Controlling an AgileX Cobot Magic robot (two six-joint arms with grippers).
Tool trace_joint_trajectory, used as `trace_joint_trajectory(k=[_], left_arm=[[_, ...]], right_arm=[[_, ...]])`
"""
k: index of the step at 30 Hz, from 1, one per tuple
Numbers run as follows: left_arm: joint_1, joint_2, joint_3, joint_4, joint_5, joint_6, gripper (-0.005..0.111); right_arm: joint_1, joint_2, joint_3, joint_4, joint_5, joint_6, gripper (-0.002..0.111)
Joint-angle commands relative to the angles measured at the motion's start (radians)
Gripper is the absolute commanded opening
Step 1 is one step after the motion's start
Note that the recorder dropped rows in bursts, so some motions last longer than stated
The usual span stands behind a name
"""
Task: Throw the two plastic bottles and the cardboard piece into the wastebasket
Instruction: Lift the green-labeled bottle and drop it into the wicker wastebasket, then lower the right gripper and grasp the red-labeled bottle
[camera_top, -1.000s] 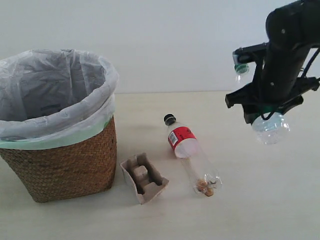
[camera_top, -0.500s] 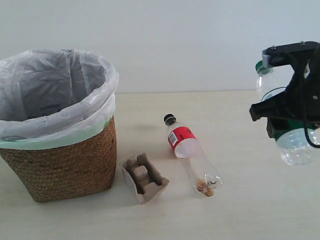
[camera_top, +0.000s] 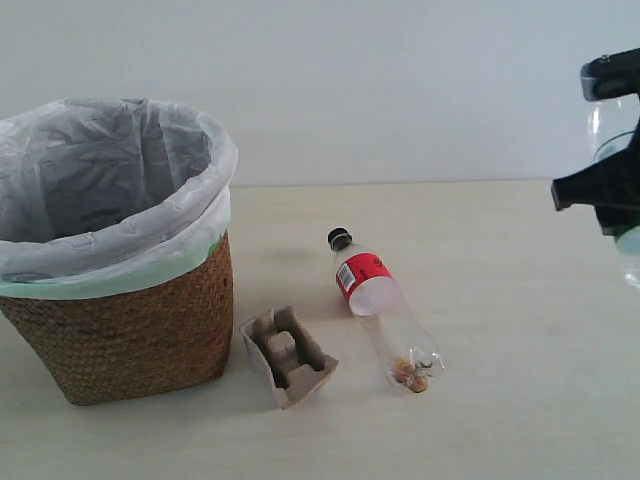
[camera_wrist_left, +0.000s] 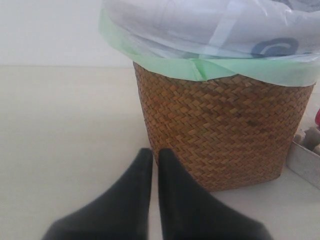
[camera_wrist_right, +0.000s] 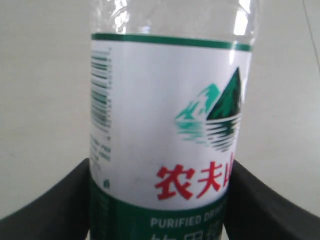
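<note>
My right gripper (camera_wrist_right: 162, 200) is shut on the clear bottle with the white-green label (camera_wrist_right: 165, 120); its cap is out of sight. At the exterior view's right edge only part of that gripper (camera_top: 612, 190) and bottle (camera_top: 630, 262) show, held above the table. The black-capped bottle with the red-white label (camera_top: 375, 300) lies on the table. Left of it sits the beige cardboard piece (camera_top: 288, 355), beside the wicker wastebasket (camera_top: 130, 320). My left gripper (camera_wrist_left: 155, 156) is shut and empty, well above the table near the wastebasket.
The light tabletop (camera_top: 500, 400) stretches to the right of the lying bottle. A white wall stands behind the table. At the edge of the left wrist view a grey object (camera_wrist_left: 305, 160) lies beside the basket.
My right gripper has carried the green-labelled bottle rightwards, from above the table's right side almost out of the exterior view. The lying bottle, cardboard piece and basket have not moved.
</note>
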Motion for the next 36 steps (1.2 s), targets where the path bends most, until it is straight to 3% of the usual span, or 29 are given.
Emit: trace_joint_trajectory(k=[1,8,11,13,15,16,17,18,19,23,28,31,36], left_arm=[[0.004,-0.004,0.004,-0.003,-0.007,0.003,0.004],[0.004,-0.004,0.004,-0.003,-0.007,0.003,0.004],[0.004,-0.004,0.004,-0.003,-0.007,0.003,0.004],[0.004,-0.004,0.004,-0.003,-0.007,0.003,0.004],[0.004,-0.004,0.004,-0.003,-0.007,0.003,0.004],[0.004,-0.004,0.004,-0.003,-0.007,0.003,0.004],[0.004,-0.004,0.004,-0.003,-0.007,0.003,0.004],[0.004,-0.004,0.004,-0.003,-0.007,0.003,0.004],[0.004,-0.004,0.004,-0.003,-0.007,0.003,0.004],[0.004,-0.004,0.004,-0.003,-0.007,0.003,0.004],[0.004,-0.004,0.004,-0.003,-0.007,0.003,0.004],[0.004,-0.004,0.004,-0.003,-0.007,0.003,0.004],[0.004,-0.004,0.004,-0.003,-0.007,0.003,0.004]], right_arm=[[-0.001,0.083,-0.108,0.192,-0.094,-0.102,0.000],[0.101,0.239,-0.412,0.386,-0.100,-0.211,0.000],[0.186,0.297,-0.596,0.698,-0.116,-0.444,0.000],[0.249,0.336,-0.749,0.986,-0.120,-0.608,0.009],[0.295,0.369,-0.895,1.137,-0.123,-0.648,0.031],[0.315,0.385,-0.960,1.156,-0.128,-0.644,0.050],[0.335,0.399,-1.018,1.149,-0.133,-0.630,0.069],[0.350,0.411,-1.062,1.108,-0.136,-0.612,0.080],[0.359,0.421,-1.088,1.069,-0.127,-0.557,0.081],[0.358,0.444,-1.124,0.898,-0.012,-0.435,0.061],[0.349,0.454,-1.124,0.712,0.073,-0.345,0.071],[0.335,0.447,-1.124,0.557,0.160,-0.290,0.068],[0.276,0.457,-1.124,0.500,0.320,-0.340,0.066]])
